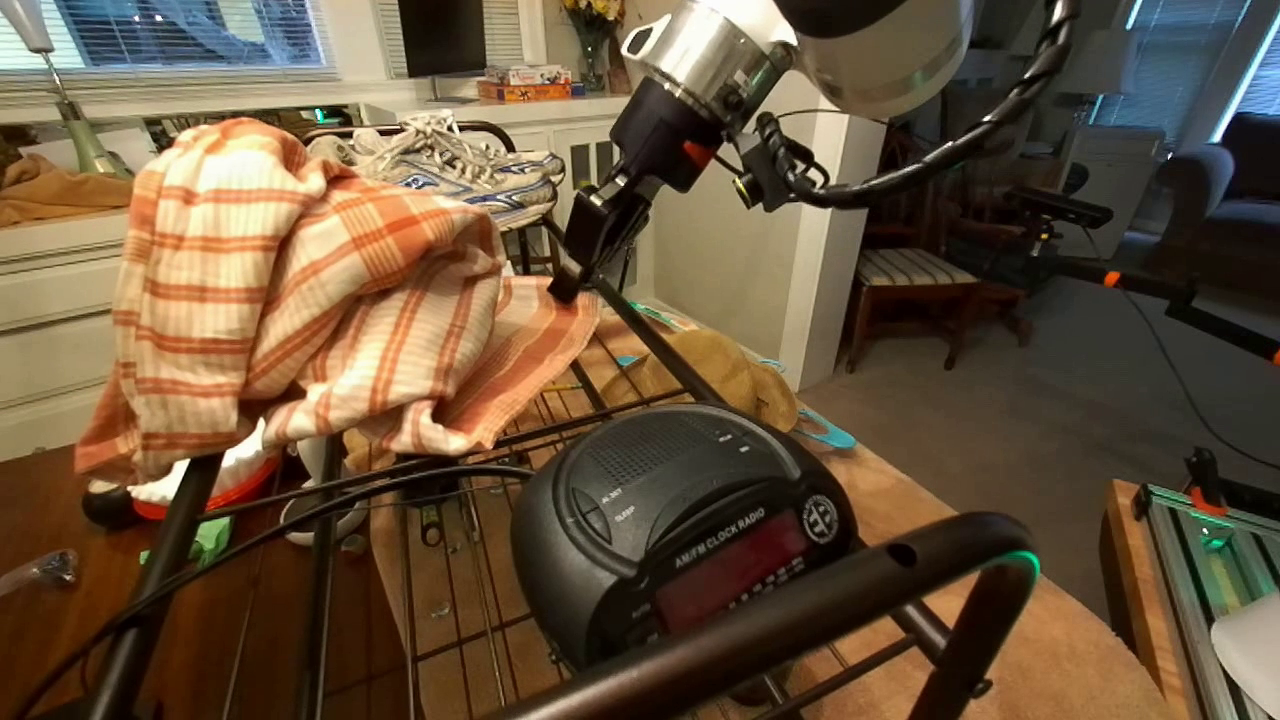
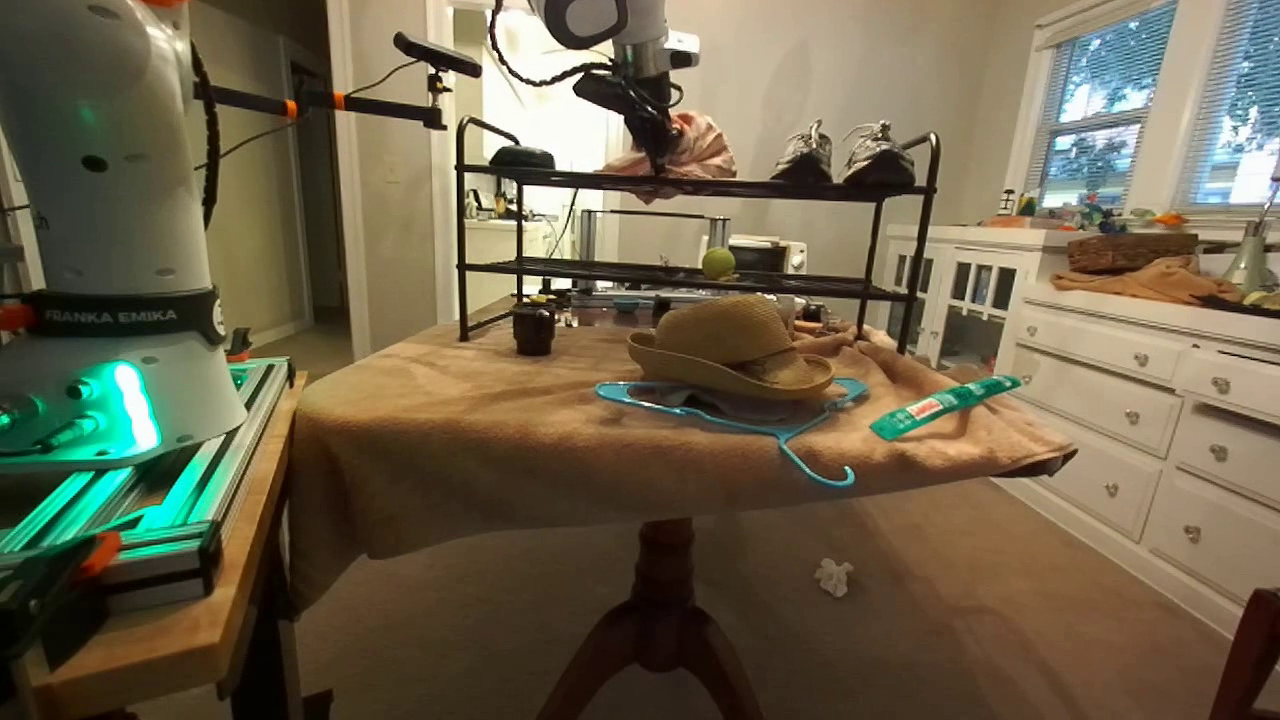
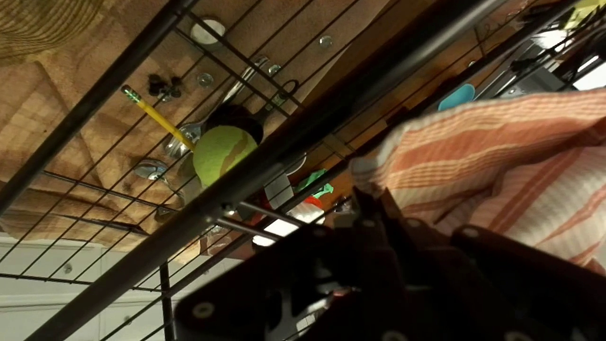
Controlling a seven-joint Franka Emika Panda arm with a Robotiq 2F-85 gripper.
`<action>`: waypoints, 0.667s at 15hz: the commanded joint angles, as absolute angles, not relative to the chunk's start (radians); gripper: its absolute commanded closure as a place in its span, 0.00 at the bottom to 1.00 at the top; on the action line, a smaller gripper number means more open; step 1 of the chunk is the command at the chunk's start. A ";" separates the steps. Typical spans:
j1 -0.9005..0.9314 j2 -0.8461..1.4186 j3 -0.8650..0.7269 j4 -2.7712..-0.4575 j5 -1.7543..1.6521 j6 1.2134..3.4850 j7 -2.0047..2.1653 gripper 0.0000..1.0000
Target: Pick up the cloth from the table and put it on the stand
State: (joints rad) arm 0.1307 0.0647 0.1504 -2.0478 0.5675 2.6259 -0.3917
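The orange-and-cream plaid cloth (image 1: 300,300) lies bunched over the top of the black wire stand (image 1: 850,590), with folds hanging over its side. In an exterior view the cloth (image 2: 705,148) rests at the level of the stand's top shelf (image 2: 570,178), and a corner hangs just below it. My gripper (image 1: 570,285) points down at the cloth's flat edge. In the wrist view the fingertips (image 3: 371,194) are close together, pinching a corner of the cloth (image 3: 473,166). The brown wooden table (image 1: 50,500) is under the stand, partly covered by a tan blanket.
A black clock radio (image 1: 680,530) and grey-white sneakers (image 2: 875,155) stand on the top shelf. A green ball (image 2: 718,263) sits on the lower shelf. A straw hat (image 2: 720,335), a blue hanger (image 2: 690,410) and a green packet (image 2: 945,405) lie on the tan blanket.
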 commanded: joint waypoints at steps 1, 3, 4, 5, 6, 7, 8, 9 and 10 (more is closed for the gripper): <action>0.123 0.031 0.153 -2.051 0.576 2.622 -0.310 0.99; 0.124 0.001 0.146 -2.039 0.566 2.623 -0.206 0.99; 0.125 -0.015 0.143 -2.034 0.561 2.623 -0.163 0.99; 0.125 -0.034 0.140 -2.029 0.556 2.634 -0.112 0.99; 0.125 -0.049 0.137 -2.021 0.562 2.640 -0.076 0.99; 0.128 -0.063 0.135 -2.007 0.586 2.651 -0.054 0.99; 0.132 -0.073 0.133 -1.990 0.613 2.663 -0.042 0.99; 0.137 -0.078 0.133 -1.972 0.629 2.687 -0.022 0.99; 0.141 -0.083 0.134 -1.955 0.639 2.705 -0.006 0.99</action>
State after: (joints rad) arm 0.1271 -0.0591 0.1381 -1.9823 0.5921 2.6577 -0.0606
